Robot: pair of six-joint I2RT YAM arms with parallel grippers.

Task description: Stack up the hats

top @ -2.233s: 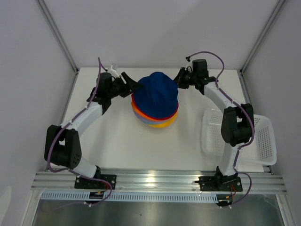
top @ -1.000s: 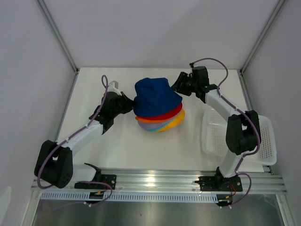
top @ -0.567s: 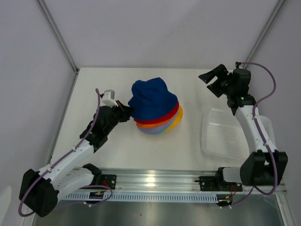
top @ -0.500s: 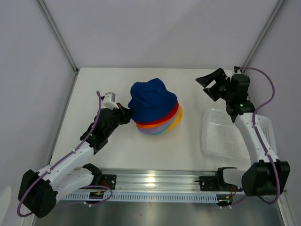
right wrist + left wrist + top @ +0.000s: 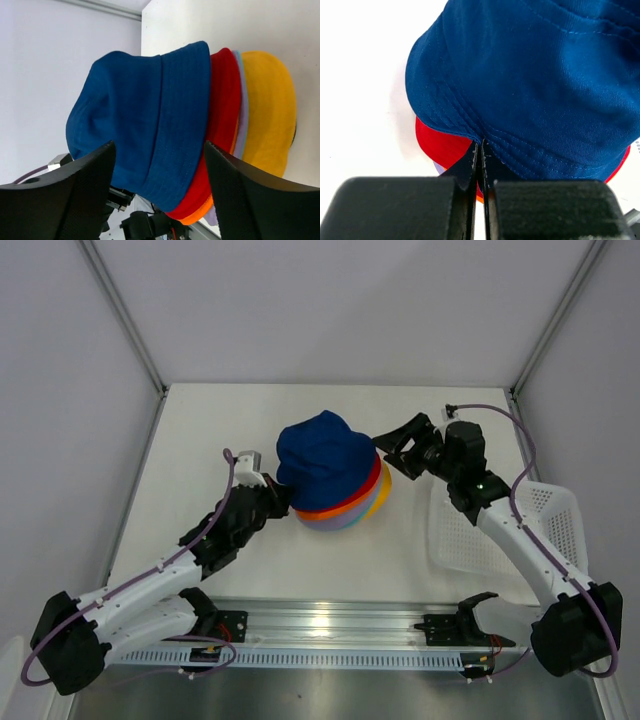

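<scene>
The hats sit in one pile mid-table. A navy blue hat (image 5: 325,452) is on top, over the red hat (image 5: 377,478) and the orange, lavender and yellow brims (image 5: 345,518). My left gripper (image 5: 283,496) is at the pile's left edge, shut on the navy hat's brim (image 5: 470,131), which puckers at the tips (image 5: 480,148). My right gripper (image 5: 391,452) hangs open just right of the pile, touching nothing. In its wrist view the navy hat (image 5: 150,115), red hat (image 5: 222,115) and yellow hat (image 5: 267,110) lie beyond the spread fingers (image 5: 75,200).
A white mesh basket (image 5: 555,530) sits tilted at the table's right edge, under my right forearm. The aluminium rail (image 5: 330,625) with both arm bases runs along the near edge. Frame posts stand at the back corners.
My right gripper swung out to the back right, then came back in beside the pile's right side. The left arm drew toward the near edge and now pinches the navy brim. The pile shifted slightly.
</scene>
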